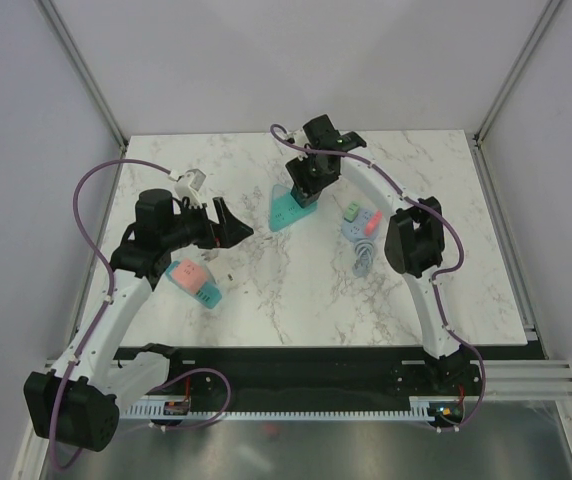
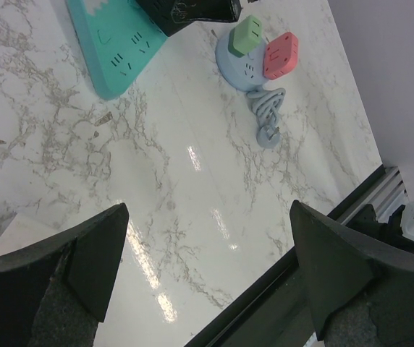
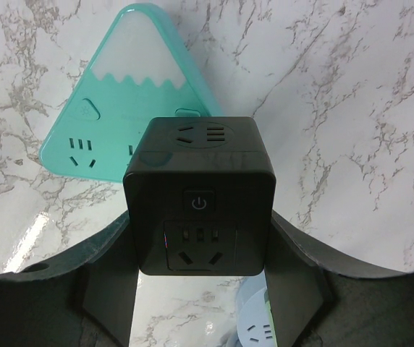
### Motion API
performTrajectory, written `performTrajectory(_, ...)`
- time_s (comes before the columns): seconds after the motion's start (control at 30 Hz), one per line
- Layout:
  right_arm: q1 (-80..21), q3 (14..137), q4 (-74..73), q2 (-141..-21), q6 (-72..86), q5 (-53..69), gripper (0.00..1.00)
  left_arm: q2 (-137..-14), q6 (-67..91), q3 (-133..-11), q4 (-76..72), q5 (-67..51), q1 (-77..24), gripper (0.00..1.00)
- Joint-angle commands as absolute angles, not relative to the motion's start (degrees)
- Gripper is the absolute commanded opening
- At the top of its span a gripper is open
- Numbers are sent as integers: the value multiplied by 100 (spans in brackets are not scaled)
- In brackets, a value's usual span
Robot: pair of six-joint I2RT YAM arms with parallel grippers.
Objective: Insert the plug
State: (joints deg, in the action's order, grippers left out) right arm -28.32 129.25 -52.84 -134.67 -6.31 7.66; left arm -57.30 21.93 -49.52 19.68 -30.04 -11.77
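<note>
My right gripper [image 3: 200, 249] is shut on the plug, a black cube [image 3: 198, 195] with a power button and sockets on its faces. The cube sits over the near right corner of a teal mountain-shaped power strip [image 3: 113, 108] lying flat on the marble table. Whether its prongs are in the strip is hidden. From above, the right gripper [image 1: 306, 185] stands over the strip [image 1: 286, 213]. My left gripper [image 1: 228, 228] hangs open and holds nothing, to the left of the strip; its fingers [image 2: 95, 253] frame bare table. The strip [image 2: 116, 47] and cube [image 2: 185, 13] show at the top of the left wrist view.
A pale blue round socket hub [image 1: 356, 228] carries a green cube [image 2: 247, 34] and a pink cube [image 2: 279, 54], with its coiled cord [image 2: 266, 116] lying toward the front. A pink and teal block [image 1: 194, 281] lies under the left arm. The table's front edge [image 2: 323, 224] is close.
</note>
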Motion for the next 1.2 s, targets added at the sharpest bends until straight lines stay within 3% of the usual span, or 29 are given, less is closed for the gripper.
performTrajectory(0.0,-2821,13131,-5115,-13597,-712,677,0,-5704,1969,-5027,1916,-2909,-1195,100)
performTrajectory(0.3,-2813,13632,-5545,-13544,-9,501,0,-5748,2013,-5010,1890,-2979,-1204,100)
performTrajectory(1.17,-2777,13008,-5599,-13360,220,933,0,-5634,2039,-4992,1819,-2962,-1195,100)
